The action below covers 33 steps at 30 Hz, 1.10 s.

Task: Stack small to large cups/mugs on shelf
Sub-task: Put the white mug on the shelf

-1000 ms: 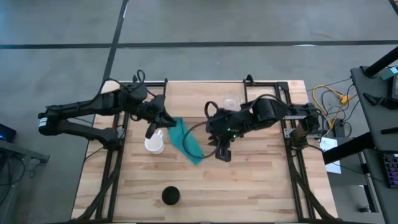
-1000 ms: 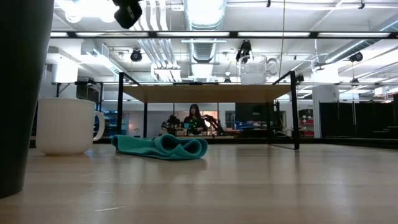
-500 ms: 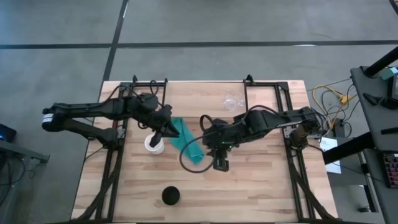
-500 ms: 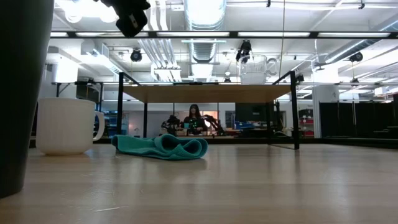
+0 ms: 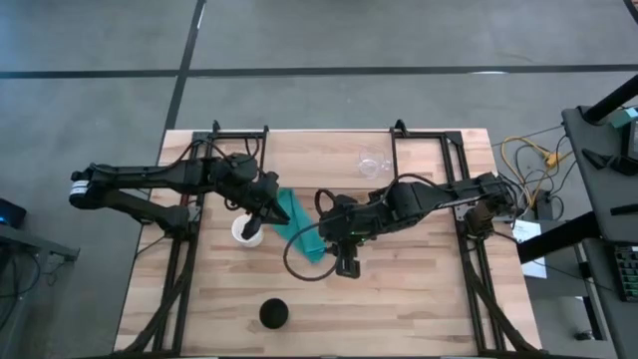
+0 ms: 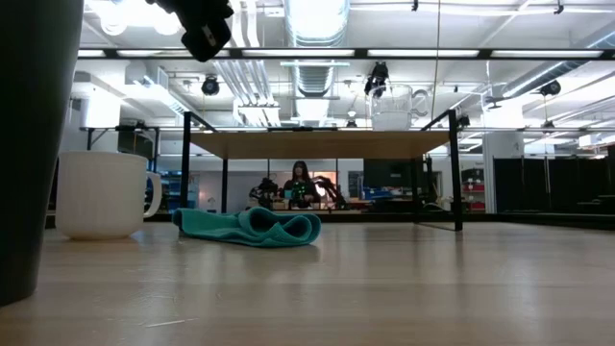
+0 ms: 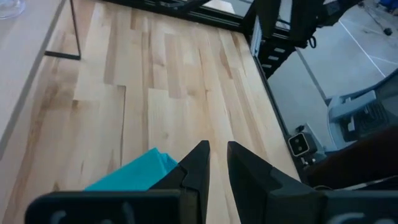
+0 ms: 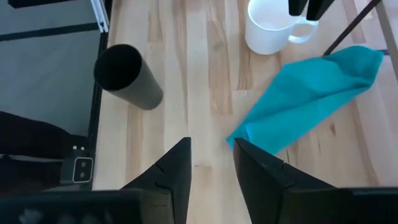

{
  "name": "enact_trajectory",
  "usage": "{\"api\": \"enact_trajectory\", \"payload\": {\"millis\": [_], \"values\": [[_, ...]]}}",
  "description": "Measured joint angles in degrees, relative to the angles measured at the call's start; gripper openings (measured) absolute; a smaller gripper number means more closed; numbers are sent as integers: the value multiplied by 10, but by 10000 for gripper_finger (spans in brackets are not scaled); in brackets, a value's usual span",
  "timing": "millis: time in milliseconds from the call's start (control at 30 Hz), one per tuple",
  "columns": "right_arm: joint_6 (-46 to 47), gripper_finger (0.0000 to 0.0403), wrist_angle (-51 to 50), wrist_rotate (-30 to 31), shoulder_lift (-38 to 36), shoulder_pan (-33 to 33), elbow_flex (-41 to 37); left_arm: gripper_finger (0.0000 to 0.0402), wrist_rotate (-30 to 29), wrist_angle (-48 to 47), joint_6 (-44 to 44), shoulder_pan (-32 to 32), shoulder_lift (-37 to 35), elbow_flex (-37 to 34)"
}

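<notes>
The light-wood desk [image 5: 419, 289] carries three things — a white mug [image 5: 246, 231], a crumpled teal cloth [image 5: 299, 227] just beside it, and a black cup [image 5: 273, 314] standing apart near the front edge. On the raised shelf [image 6: 317, 144] stands a clear glass cup [image 6: 392, 106].

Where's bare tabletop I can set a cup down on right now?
Bare wood lies between the black cup and the table's right edge, in front of the right gripper. It is crowded around the white mug, where the left gripper and teal cloth meet.
</notes>
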Motion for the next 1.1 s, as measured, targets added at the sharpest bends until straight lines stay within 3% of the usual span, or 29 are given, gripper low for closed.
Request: {"api": "enact_trajectory", "payload": {"millis": [433, 633, 833, 1100], "values": [[32, 118, 75, -1, 0, 31, -40, 42, 0, -14, -13, -48, 1, 2], [34, 118, 78, 0, 0, 31, -41, 42, -27, -148, -90, -63, 1, 7], [34, 118, 79, 2, 0, 31, -41, 42, -59, -277, -115, -79, 0, 9], [32, 119, 79, 31, 0, 27, -44, 42, -95, -291, -151, -90, 0, 6]]}}
